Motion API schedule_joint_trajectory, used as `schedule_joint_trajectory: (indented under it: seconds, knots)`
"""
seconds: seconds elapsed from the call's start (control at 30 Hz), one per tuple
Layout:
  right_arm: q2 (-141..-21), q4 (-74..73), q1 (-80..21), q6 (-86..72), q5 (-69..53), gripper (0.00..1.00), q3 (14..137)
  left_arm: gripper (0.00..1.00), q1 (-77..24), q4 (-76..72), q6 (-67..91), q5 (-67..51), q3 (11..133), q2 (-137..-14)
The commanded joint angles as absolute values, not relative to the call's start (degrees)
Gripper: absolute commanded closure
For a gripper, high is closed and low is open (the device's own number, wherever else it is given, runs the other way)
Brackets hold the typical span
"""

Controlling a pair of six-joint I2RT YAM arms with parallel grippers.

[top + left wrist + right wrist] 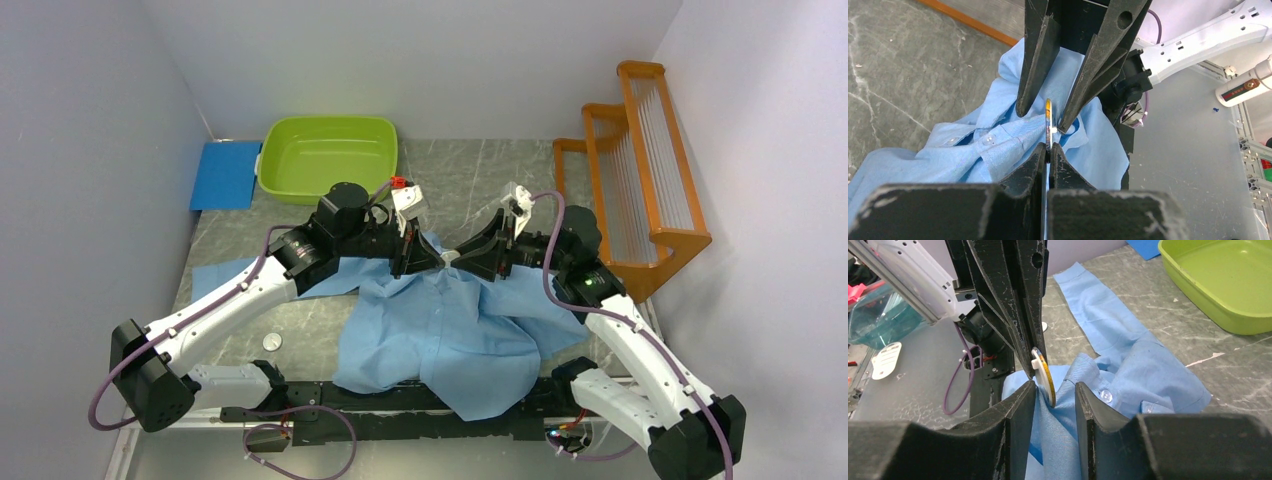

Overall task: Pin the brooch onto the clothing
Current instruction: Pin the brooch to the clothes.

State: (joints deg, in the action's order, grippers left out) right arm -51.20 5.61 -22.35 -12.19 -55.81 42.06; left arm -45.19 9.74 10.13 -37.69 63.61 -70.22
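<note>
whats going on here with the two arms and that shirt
The left gripper is shut on a small round brooch, holding it edge-on against a bunched fold of the light blue shirt, close to its buttons. The right gripper faces it, jaws apart on either side of the brooch and the cloth. The brooch does not look pinned on yet.

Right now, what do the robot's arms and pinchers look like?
The left arm and right arm have white shells, black joints and a looping purple cable each. The left gripper and right gripper have black, scuffed, wedge-shaped fingers.
</note>
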Motion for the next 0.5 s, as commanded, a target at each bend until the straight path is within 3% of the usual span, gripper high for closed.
schedule_joint_trajectory:
  seconds: [0.0,0.47]
  knots:
    - [-51.73,5.74,-22.51,-11.39,-54.58,0.63,44.2,0.97,-45.35,8.08,9.82,-39.45,65.03,-67.89]
    - [-53.14,2.73,-22.59,-11.62,-48.94,0.66,45.69,0.97,-45.35,7.74,10.11,-39.61,65.63,-68.55]
